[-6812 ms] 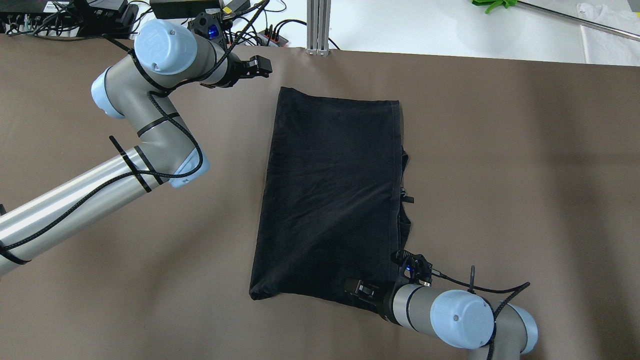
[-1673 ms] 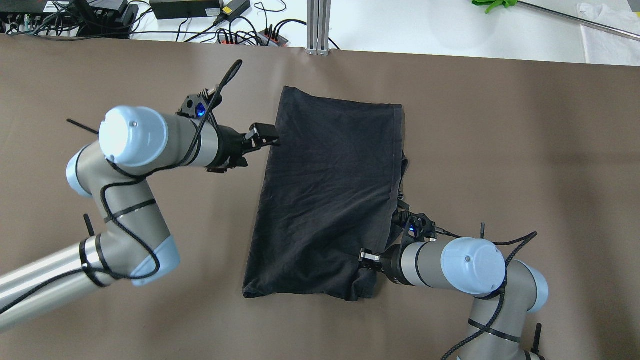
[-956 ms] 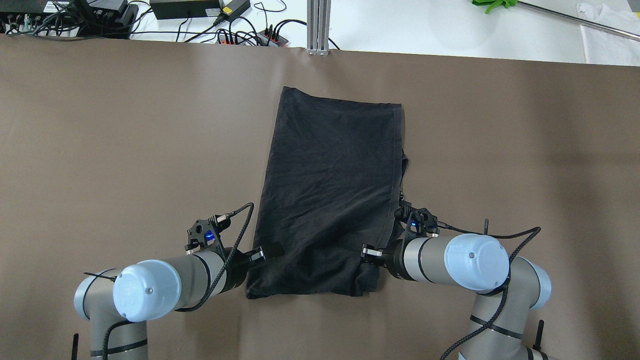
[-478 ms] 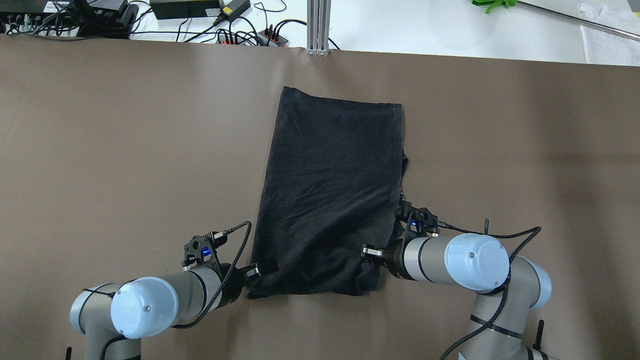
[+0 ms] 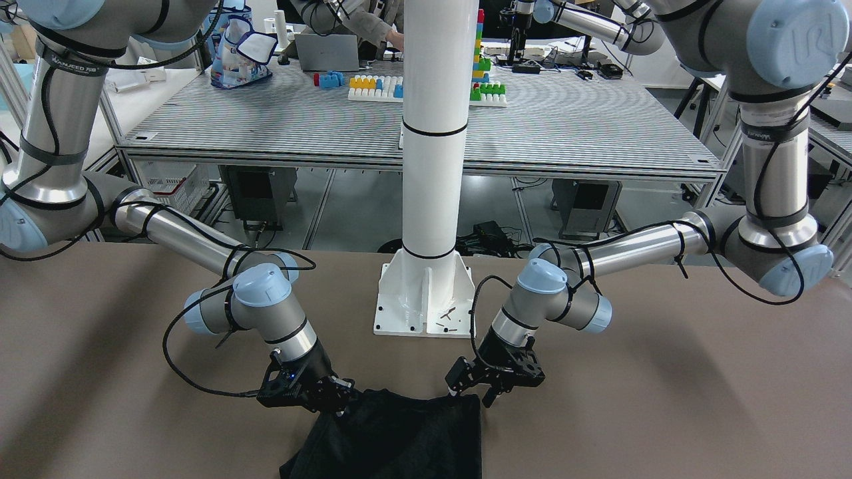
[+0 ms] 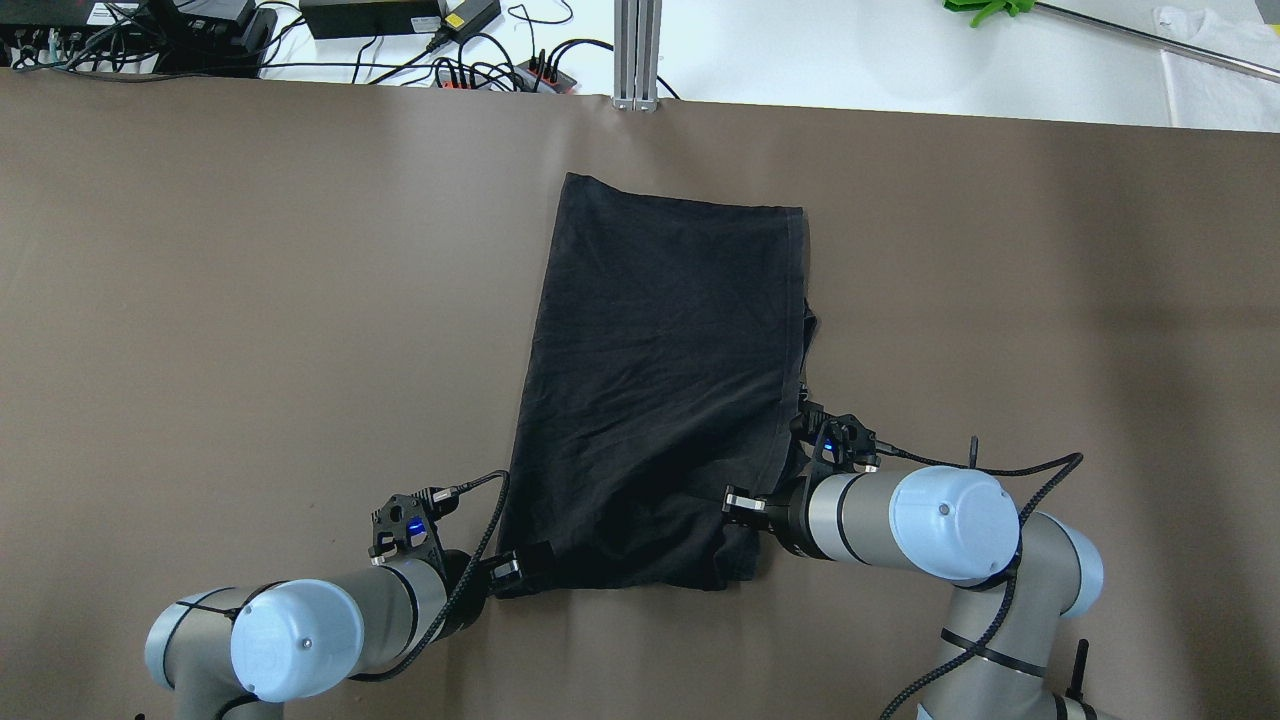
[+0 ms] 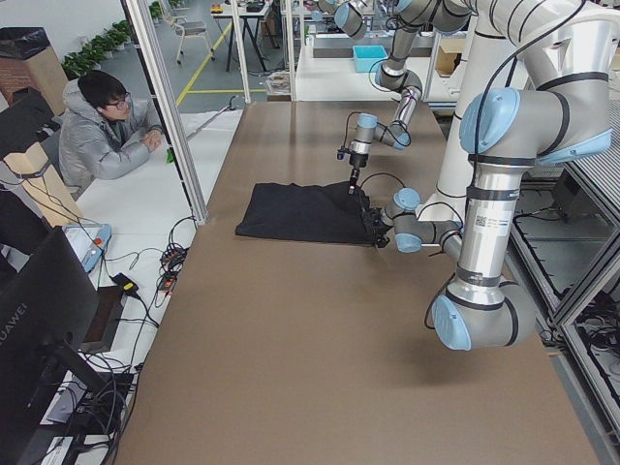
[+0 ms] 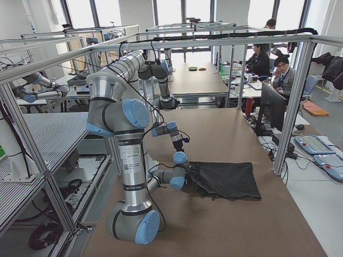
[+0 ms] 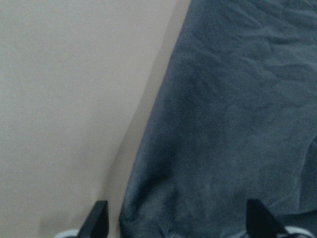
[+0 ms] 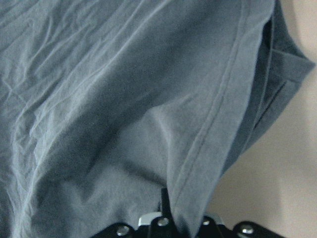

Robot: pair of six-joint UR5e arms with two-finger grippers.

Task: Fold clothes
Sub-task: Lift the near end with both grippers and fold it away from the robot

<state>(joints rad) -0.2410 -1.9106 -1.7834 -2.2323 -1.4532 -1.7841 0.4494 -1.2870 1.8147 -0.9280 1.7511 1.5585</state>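
Black cloth fills the middle of the overhead view: the garment (image 6: 660,380) lies flat on the brown table (image 6: 200,300), its long side running away from the robot, far edge straight and hemmed, near edge rumpled. Down at the near left corner sits the left gripper (image 6: 525,562), fingers spread with the corner between them. At the near right corner the right gripper (image 6: 734,503) is buried in a bunched fold.

Front-facing camera now: both arms bend low on either side of the white pole (image 5: 432,133) and its base plate (image 5: 426,303), one gripper at each corner of the garment's robot-side edge. The left one, on this view's right, shows its fingers apart.

From the table's left end, the garment is a dark slab mid-table with the near arm's wrist right at its edge; the jaws are too small to read.

Right-end camera: the near arm is low at the cloth's robot-side edge.

Left wrist camera: two dark fingertips (image 9: 99,220) stand wide apart at the bottom, with the garment's corner between them and bare table to the left. Nothing is clamped.

Right wrist camera: the jaws are pressed together on a ridge of fabric beside the stitched hem.
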